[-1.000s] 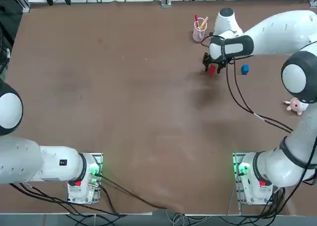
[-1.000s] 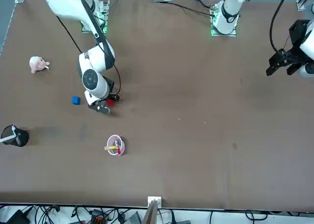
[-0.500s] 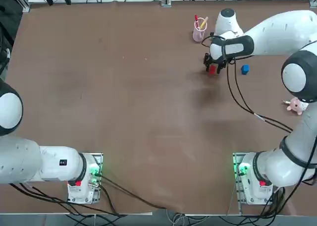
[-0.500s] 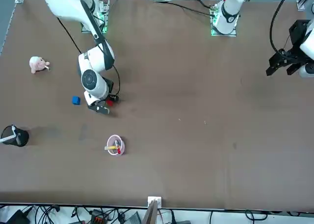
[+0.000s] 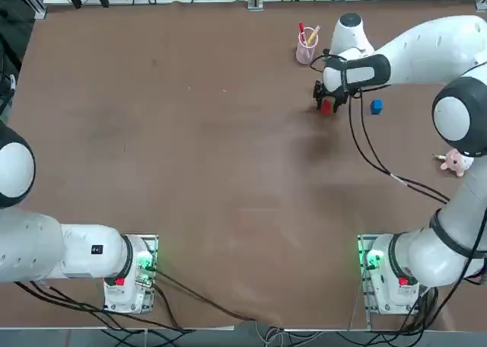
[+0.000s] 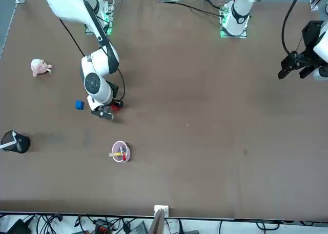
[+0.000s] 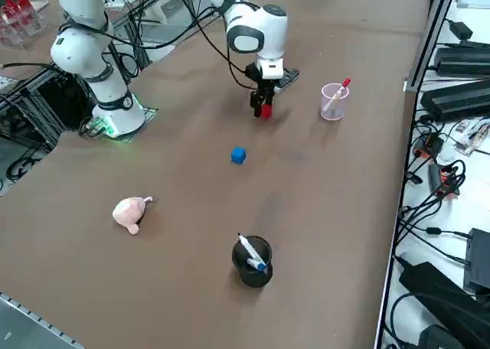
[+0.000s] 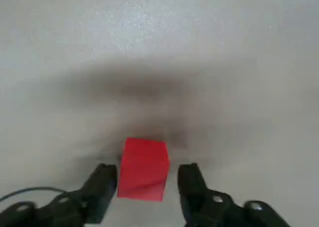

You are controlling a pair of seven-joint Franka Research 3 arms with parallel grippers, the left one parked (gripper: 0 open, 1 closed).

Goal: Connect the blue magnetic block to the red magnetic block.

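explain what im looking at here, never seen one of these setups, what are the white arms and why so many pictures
These are two white robot arms bolted side by side to a brown table. Four cameras show the same moment: one overhead, one facing the robot from across the table, one raised at its right side, and one on the working arm's wrist.

Only the right arm is working. Its right gripper, a two-finger clamp, is down at the table with the red magnetic block between its fingers. In the wrist view the fingers stand on either side of the block with small gaps, so it is open, not clamped.

The blue magnetic block sits apart nearby. Also on the table: a clear cup with pens, a black cup and a pink toy.
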